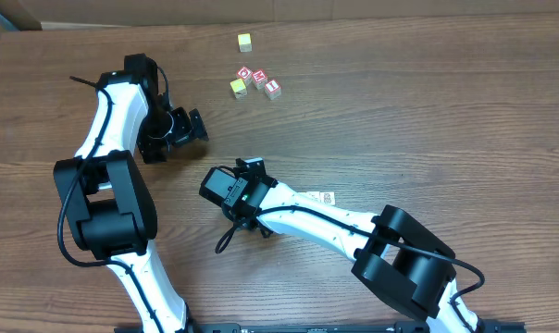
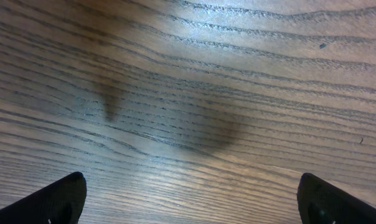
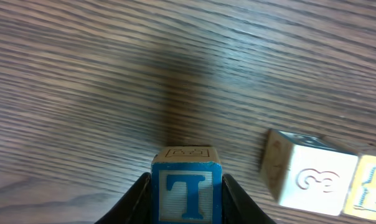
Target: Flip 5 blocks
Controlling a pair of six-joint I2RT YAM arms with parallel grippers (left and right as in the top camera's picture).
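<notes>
Right end effector (image 3: 187,202) is closed down partway on the T block (image 3: 189,183), one finger pressed against each side. The blue letter faces the wrist camera, and a pale face with a small outlined print sits on top. From overhead, that end effector sits near the middle of the worktop (image 1: 428,120), and the held block is hidden beneath the wrist there.

Just to the right in the wrist view, two more blocks sit on the wood. The block with a raised 3 (image 3: 307,177) is cream-coloured, and the yellowish block (image 3: 370,190) is hard against its right side, cut off by the frame. Both are a little apart from the T block.

Over to the left end effector (image 2: 188,205): its jaws are spread wide with nothing but bare wood grain between them, toward the worktop's left side.

Up by the far edge, the red-and-white letter cubes (image 1: 259,81) are clustered, and the yellow-topped cube (image 1: 245,42) stands alone beyond them.
</notes>
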